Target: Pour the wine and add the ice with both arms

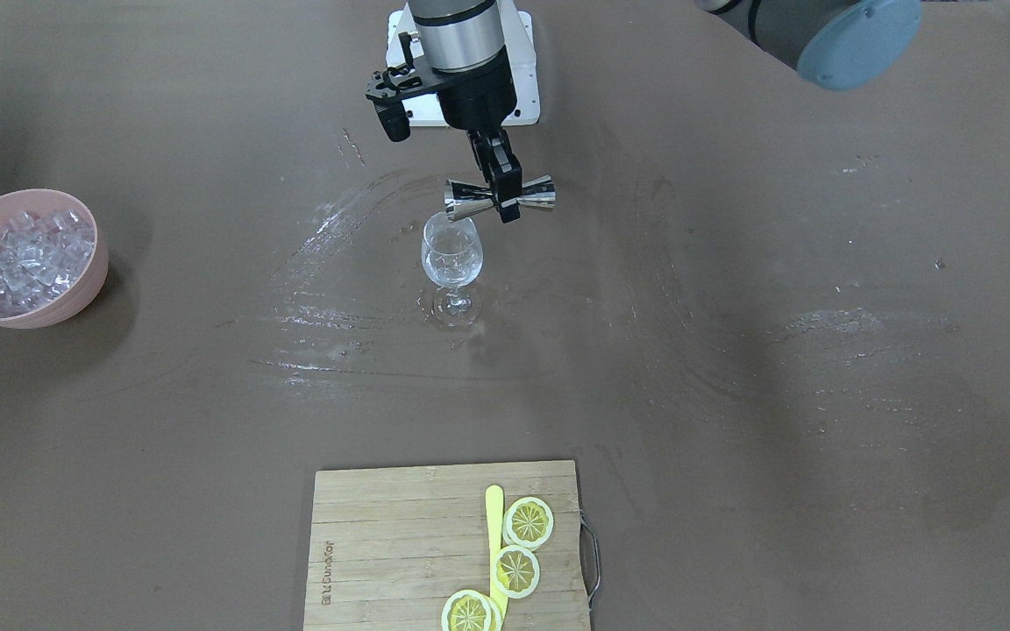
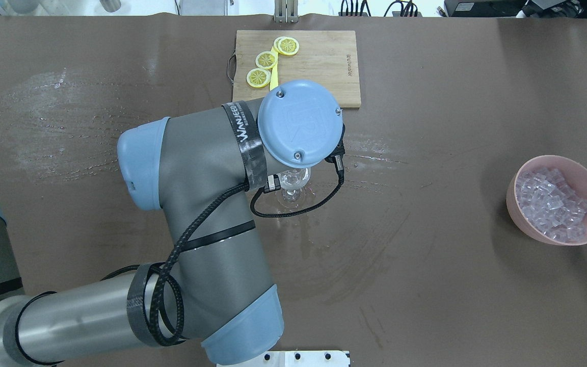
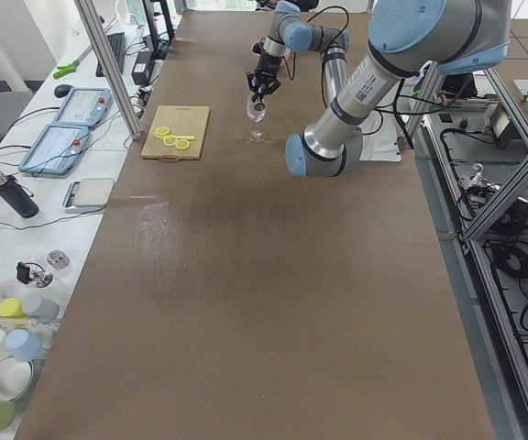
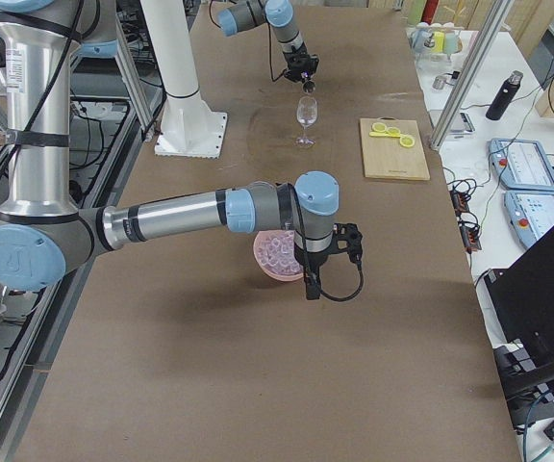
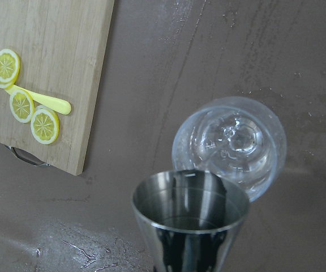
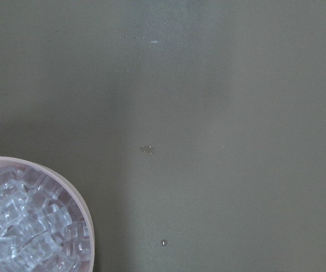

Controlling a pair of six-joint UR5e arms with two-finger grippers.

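Note:
My left gripper (image 1: 505, 197) is shut on the waist of a steel jigger (image 1: 500, 196), tipped sideways with one mouth over the rim of a clear wine glass (image 1: 451, 258) at the table's middle. The left wrist view shows the jigger's cup (image 5: 190, 221) beside the glass's mouth (image 5: 231, 144). The ice (image 1: 27, 258) fills a pink bowl (image 1: 67, 302) on the robot's right side. The right arm shows clearly only in the exterior right view, its wrist (image 4: 317, 226) beside the bowl (image 4: 277, 258); I cannot tell whether its gripper is open or shut. The right wrist view shows the ice (image 6: 21, 232) at the lower left.
A wooden cutting board (image 1: 400, 543) with at least four lemon slices (image 1: 528, 522) and a yellow stick (image 1: 494, 526) lies at the table's far edge. Wet smears (image 1: 338, 315) lie around the glass. The left arm's wrist (image 2: 196, 178) hangs over the table's middle.

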